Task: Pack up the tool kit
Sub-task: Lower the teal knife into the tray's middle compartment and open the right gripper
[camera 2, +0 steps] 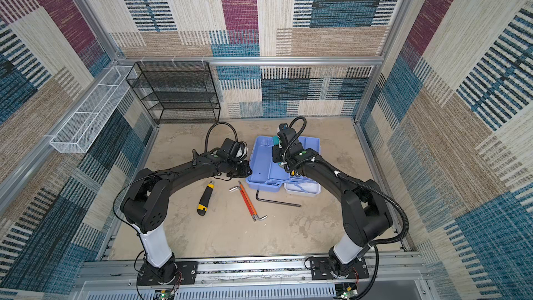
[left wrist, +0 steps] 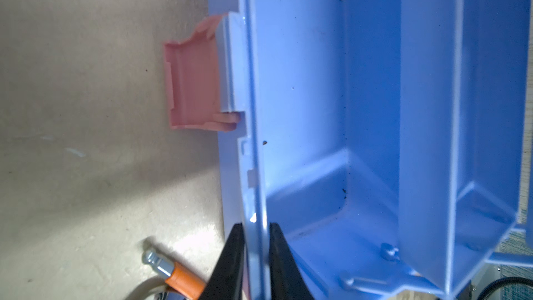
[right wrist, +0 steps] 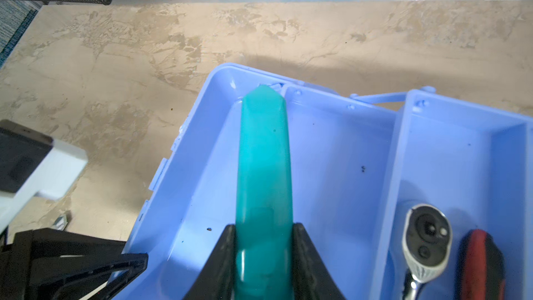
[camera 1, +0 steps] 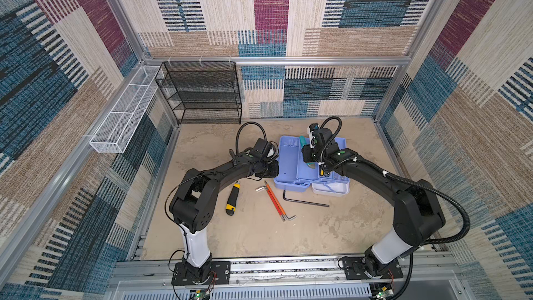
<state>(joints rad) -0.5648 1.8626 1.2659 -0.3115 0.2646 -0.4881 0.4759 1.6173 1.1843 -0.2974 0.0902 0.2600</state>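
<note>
The tool kit (camera 1: 288,157) (camera 2: 262,160) lies open mid-table, light blue, its white lid (camera 1: 331,189) at the near side. My left gripper (camera 1: 276,166) (camera 2: 248,168) (left wrist: 255,226) is shut on the box's left wall (left wrist: 302,82), one finger on each side of the rim, near the pink latch (left wrist: 193,82). My right gripper (camera 1: 307,152) (camera 2: 278,152) (right wrist: 264,226) is shut on a teal tool handle (right wrist: 264,154), held over the main compartment (right wrist: 331,145) and pointing at the far end. A ratchet (right wrist: 427,235) and a red-black handle (right wrist: 478,261) lie in the side tray.
On the table in front of the box lie a yellow-black utility knife (camera 1: 233,199) (camera 2: 205,199), orange-handled hex keys (camera 1: 275,200) (camera 2: 248,200) (left wrist: 184,278) and a long black hex key (camera 1: 302,201) (camera 2: 275,201). A black mesh rack (camera 1: 202,93) and a white mesh basket (camera 1: 124,113) stand at the back left.
</note>
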